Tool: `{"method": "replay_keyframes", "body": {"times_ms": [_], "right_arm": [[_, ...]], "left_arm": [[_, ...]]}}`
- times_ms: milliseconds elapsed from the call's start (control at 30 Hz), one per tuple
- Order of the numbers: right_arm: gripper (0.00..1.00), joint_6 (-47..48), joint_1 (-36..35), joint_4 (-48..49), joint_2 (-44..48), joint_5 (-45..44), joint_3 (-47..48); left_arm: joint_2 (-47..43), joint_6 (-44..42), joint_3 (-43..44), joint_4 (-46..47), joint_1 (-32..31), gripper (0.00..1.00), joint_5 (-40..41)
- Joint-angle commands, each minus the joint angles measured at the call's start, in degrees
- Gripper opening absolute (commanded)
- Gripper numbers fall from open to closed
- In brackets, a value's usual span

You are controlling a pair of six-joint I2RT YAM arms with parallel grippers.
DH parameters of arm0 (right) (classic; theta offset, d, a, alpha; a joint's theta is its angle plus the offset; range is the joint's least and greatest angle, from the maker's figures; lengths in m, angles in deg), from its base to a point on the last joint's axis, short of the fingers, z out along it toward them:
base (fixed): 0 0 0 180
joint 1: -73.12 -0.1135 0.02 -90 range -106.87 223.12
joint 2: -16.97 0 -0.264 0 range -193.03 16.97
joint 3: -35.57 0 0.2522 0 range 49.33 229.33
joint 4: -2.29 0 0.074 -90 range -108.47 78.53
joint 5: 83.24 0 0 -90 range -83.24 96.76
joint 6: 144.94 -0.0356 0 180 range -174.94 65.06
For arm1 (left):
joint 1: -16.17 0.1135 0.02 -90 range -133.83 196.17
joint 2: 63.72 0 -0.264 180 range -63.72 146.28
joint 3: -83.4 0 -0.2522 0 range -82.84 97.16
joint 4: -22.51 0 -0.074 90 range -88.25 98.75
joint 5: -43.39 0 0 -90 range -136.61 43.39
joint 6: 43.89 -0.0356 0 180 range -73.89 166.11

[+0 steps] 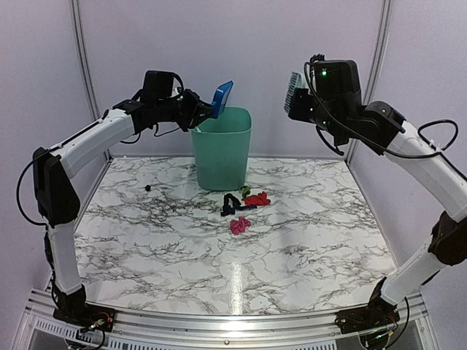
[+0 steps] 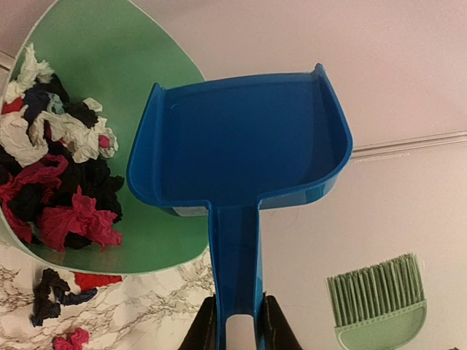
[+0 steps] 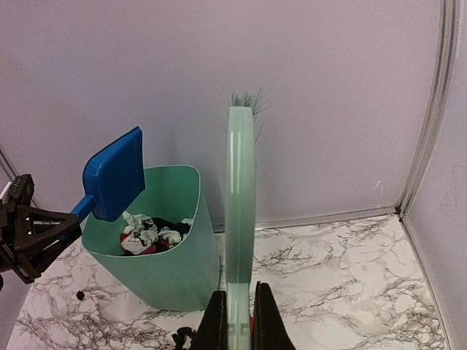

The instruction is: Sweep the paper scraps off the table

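Observation:
My left gripper [image 1: 198,109] is shut on the handle of the blue dustpan [image 1: 222,96], held tilted above the green bin [image 1: 222,149]; in the left wrist view the dustpan [image 2: 241,142] is empty and its handle sits between my fingers [image 2: 206,328]. My right gripper [image 1: 300,102] is shut on the green hand brush [image 1: 292,90], held high at the right; the brush [image 3: 241,211] stands upright in the right wrist view. Paper scraps lie on the table [image 1: 146,248] in front of the bin: black [image 1: 230,205], red [image 1: 256,199], green [image 1: 244,191], magenta-pink [image 1: 239,225]. One small black scrap [image 1: 149,187] lies at the left.
The bin holds several crumpled scraps, white, black and pink [image 2: 51,175], also seen in the right wrist view [image 3: 149,237]. Walls enclose the table on three sides. A metal rail [image 1: 219,321] runs along the near edge.

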Motion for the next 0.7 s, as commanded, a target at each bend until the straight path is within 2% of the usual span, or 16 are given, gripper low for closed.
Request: {"method": "replay_keyframes", "body": {"times_ms": [0,367,667], "right_arm": [[0.0,-1.6,0.4,0.1,1.8,0.6,-1.2],[0.0,-5.2,0.8,-1.8,1.8,4.6,-3.9],[0.0,-15.7,8.7,-3.6,1.4,20.8,-8.9]], "left_arm": [[-3.3,3.3,-0.7,5.5,0.2,0.0,-3.4],[-7.4,-3.6,-3.5,10.6,0.2,0.0,-5.1],[-12.1,-13.8,-6.5,10.8,0.2,0.0,-5.0]]}}
